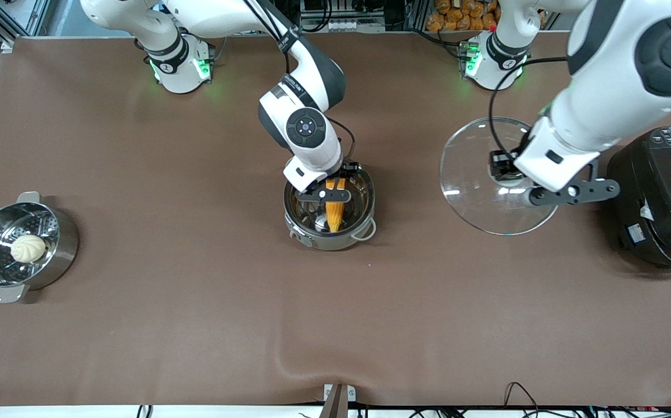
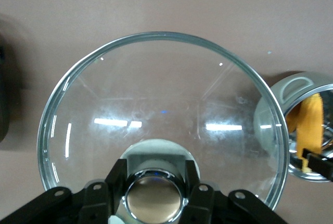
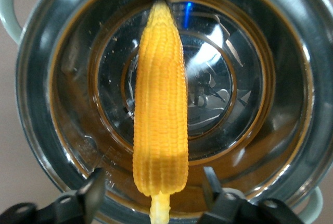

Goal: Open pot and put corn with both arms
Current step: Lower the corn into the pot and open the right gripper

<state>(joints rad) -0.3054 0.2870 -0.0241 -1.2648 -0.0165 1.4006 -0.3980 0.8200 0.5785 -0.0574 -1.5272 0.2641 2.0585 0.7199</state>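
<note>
The steel pot [image 1: 366, 197] stands uncovered mid-table. The yellow corn [image 1: 334, 212] lies slanted inside it, its tip against the rim. My right gripper [image 1: 331, 195] hangs just over the pot, open; in the right wrist view the fingers [image 3: 95, 188] stand clear of the corn [image 3: 160, 104] on both sides, inside the pot's [image 3: 294, 78] rim. My left gripper [image 2: 154, 176] is shut on the bronze knob [image 2: 154, 201] of the glass lid [image 2: 161, 99]. It holds the lid [image 1: 474, 197] up in the air, between the pot and the rice cooker.
A black rice cooker [image 1: 666, 197] stands at the left arm's end of the table, close beside the raised lid. A steel steamer pot [image 1: 62, 244] with a white bun [image 1: 28, 248] in it sits at the right arm's end.
</note>
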